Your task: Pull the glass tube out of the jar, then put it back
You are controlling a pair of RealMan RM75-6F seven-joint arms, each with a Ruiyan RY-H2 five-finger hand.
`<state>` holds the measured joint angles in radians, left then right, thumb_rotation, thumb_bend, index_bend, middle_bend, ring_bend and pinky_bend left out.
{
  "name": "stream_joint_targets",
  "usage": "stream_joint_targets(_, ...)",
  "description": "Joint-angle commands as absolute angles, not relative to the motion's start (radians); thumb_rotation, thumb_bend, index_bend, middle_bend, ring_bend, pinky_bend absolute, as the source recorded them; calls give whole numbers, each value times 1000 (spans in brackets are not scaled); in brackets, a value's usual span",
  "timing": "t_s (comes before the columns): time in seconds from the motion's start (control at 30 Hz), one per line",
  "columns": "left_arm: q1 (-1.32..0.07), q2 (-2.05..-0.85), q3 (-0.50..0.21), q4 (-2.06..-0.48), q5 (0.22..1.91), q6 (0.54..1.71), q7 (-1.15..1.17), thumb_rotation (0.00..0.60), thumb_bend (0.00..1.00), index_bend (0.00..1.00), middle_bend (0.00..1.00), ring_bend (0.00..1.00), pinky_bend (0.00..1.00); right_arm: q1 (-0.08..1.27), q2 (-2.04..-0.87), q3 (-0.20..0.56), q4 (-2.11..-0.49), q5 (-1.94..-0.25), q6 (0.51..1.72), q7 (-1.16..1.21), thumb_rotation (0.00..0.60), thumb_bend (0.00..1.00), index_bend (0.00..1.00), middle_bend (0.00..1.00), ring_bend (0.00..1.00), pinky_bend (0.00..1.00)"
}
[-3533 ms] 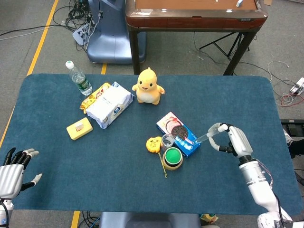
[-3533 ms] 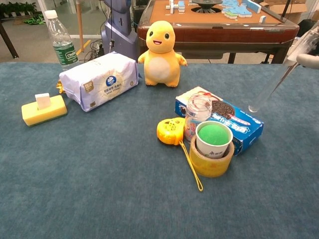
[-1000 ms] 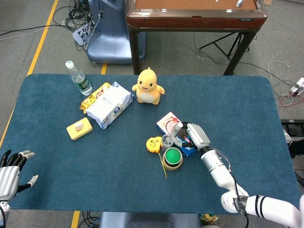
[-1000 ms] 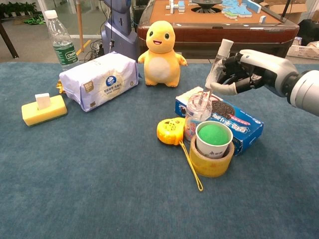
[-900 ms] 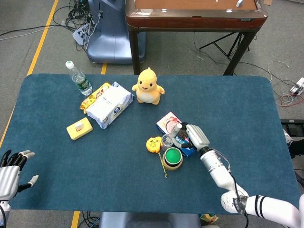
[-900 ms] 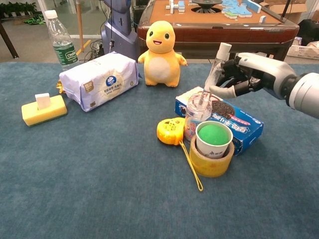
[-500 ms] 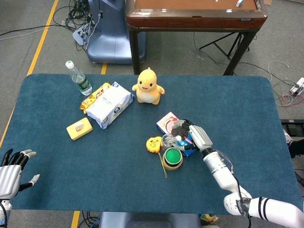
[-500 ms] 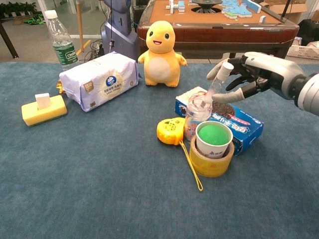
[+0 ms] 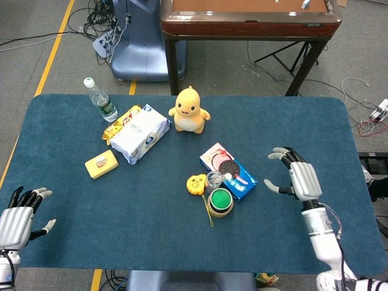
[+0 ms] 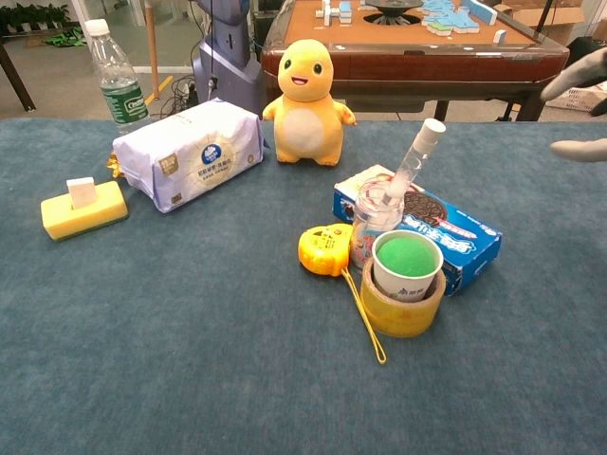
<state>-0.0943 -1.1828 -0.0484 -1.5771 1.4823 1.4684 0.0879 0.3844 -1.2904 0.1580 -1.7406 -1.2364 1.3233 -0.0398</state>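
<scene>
Blue felt covers the worktop (image 9: 182,254), with a grey floor and a dark wooden table across the top of the frame. Near the middle of the chest view I see the jar (image 10: 376,220) standing upright, and the glass tube (image 10: 413,163) sits in it with its lower end inside the mouth and its capped upper end leaning up and to the right. So I judge the return step done, or near enough.

What worries me is that lean. The tube rests against the jar's rim with most of its length sticking out, and the jar is crowded: the cookie box (image 10: 446,232) is just behind it, the green-topped cup (image 10: 406,265) inside the tape roll (image 10: 398,308) just in front, the yellow tape measure (image 10: 321,250) to its left. If I bring an arm across low, a knock on the cap could lever the jar over or flick the tube out; thin glass may crack on the box edge.

My right robot hand (image 9: 297,177) is at the right of the head view, well apart from the jar, fingers spread and holding nothing. My left robot hand (image 9: 17,221) sits at the lower left corner, also spread and empty
</scene>
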Motion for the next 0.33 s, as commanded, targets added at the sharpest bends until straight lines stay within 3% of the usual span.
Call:
stream_joint_targets(0.03,-100,-1186,-50,-1578,1487,1465,90,600,244,247,199,160,21,298,-1227,117,-1793,-1266,1421,-107,600,280,321,239,132,220)
stream_joint_targets(0.33,-105,-1185,-50,-1585,1489,1465,94,600,244,247,199,160,21,196,-1164,85,-1821,-1270,1497,-90,600,281,321,240,132,220)
